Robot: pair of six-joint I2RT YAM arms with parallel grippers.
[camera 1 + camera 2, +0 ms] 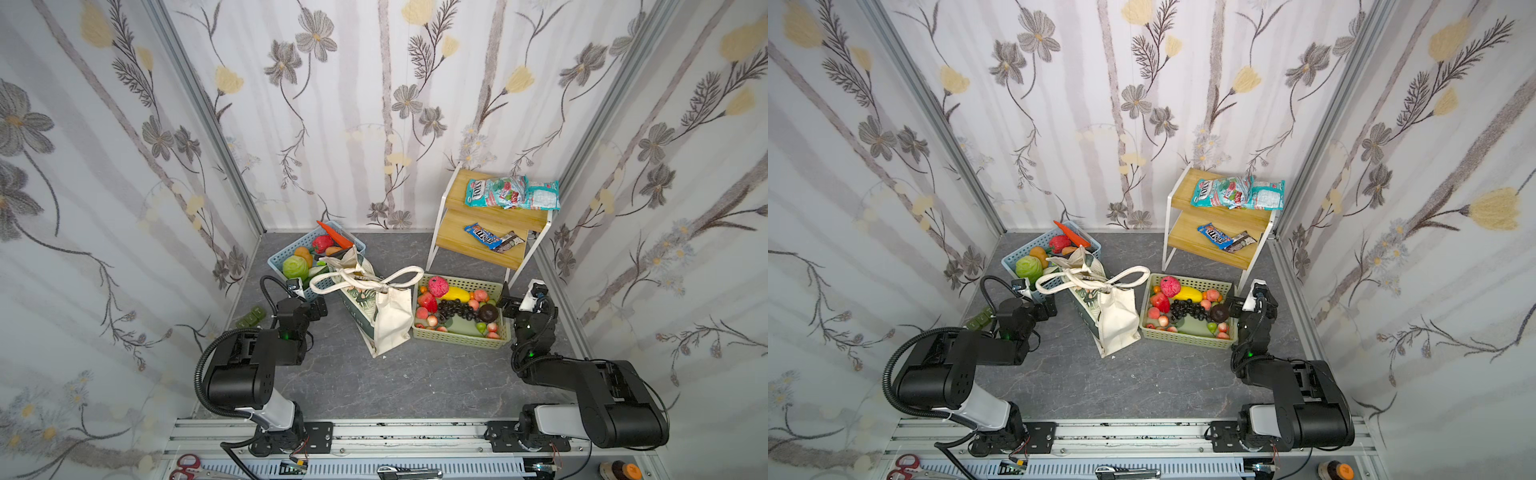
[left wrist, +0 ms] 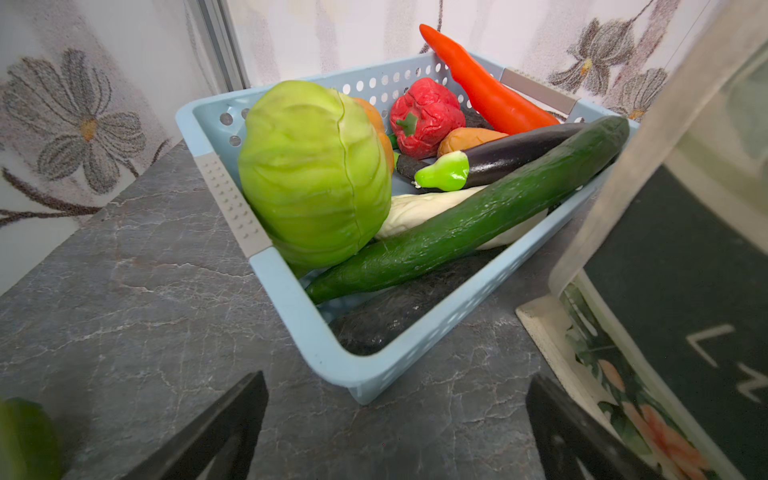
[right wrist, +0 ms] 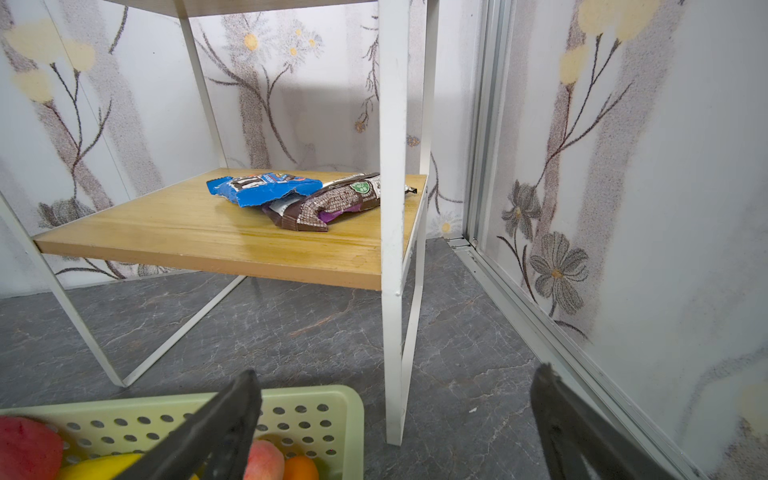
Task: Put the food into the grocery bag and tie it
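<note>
Left gripper [image 2: 395, 386] and right gripper [image 3: 397, 374] gape empty; floppy bag [image 1: 390, 320] at three o'clock of left gripper may sag and spill

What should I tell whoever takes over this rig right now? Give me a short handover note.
Left gripper: open, empty, near the blue basket.
Right gripper: open, empty, over a corner of the pale green basket, facing the shelf.
Grocery bag: between the two baskets, handles crossed over its top. I cannot tell whether they are knotted or what is inside.
Not yet bagged: yellow fruit in the pale green basket; white-green vegetable and orange in the blue basket. Snack packets are clearly in view on the shelf.
Left to do: bag these, then tie the handles.
</note>
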